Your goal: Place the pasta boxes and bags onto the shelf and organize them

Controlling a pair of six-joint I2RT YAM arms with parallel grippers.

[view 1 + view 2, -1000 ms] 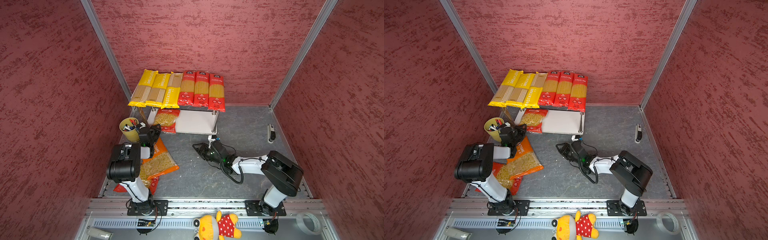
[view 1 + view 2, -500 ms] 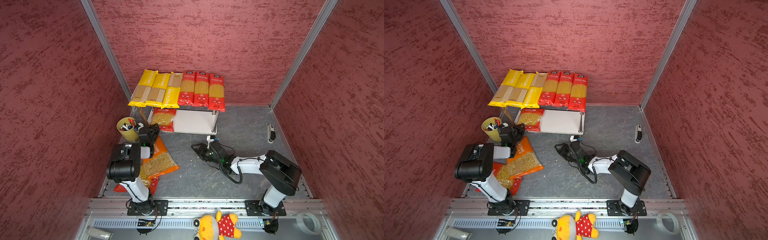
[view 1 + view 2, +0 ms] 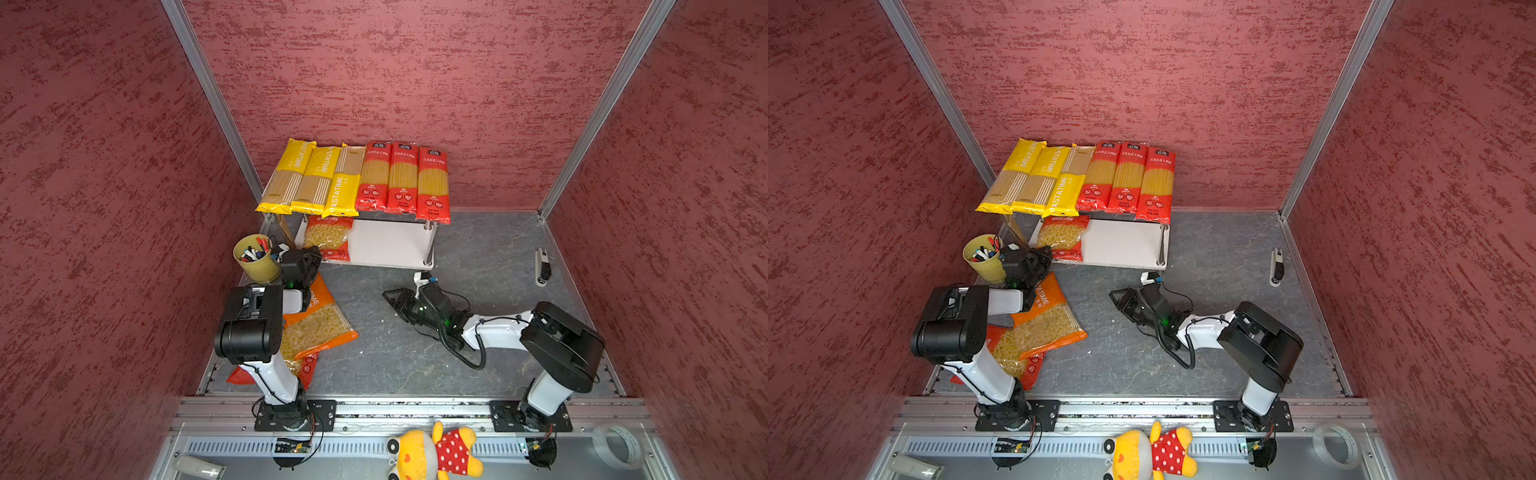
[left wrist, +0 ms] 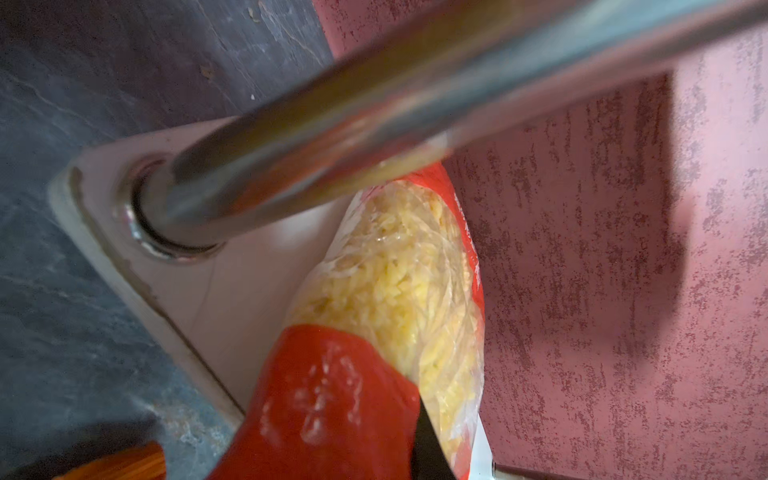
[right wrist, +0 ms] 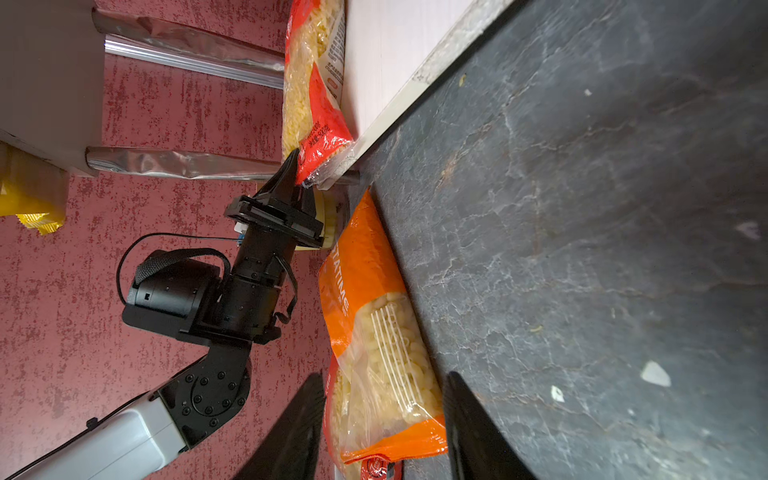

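Observation:
Three yellow spaghetti packs (image 3: 316,178) and three red ones (image 3: 403,178) lie side by side on top of the white shelf (image 3: 390,249). A red short-pasta bag (image 3: 328,235) (image 4: 399,282) lies on the left of the lower board (image 4: 232,291). My left gripper (image 3: 312,254) (image 5: 297,172) is shut on its near corner. On the floor lies the orange macaroni bag (image 3: 316,328) (image 5: 374,316), with another red bag (image 3: 306,368) under it. My right gripper (image 3: 392,297) (image 5: 380,399) stands open low over the floor, facing the macaroni bag and apart from it.
A yellow pen cup (image 3: 255,259) stands just left of my left gripper. The chrome post (image 4: 374,124) at the shelf's front left is close to the held bag. A small stapler-like thing (image 3: 542,266) lies at the right wall. A plush toy (image 3: 432,453) and a tape roll (image 3: 615,446) sit in front of the rail.
The left gripper has pushed the red short-pasta bag slightly farther back onto the lower board. The right gripper has crept a little to the left, still open.

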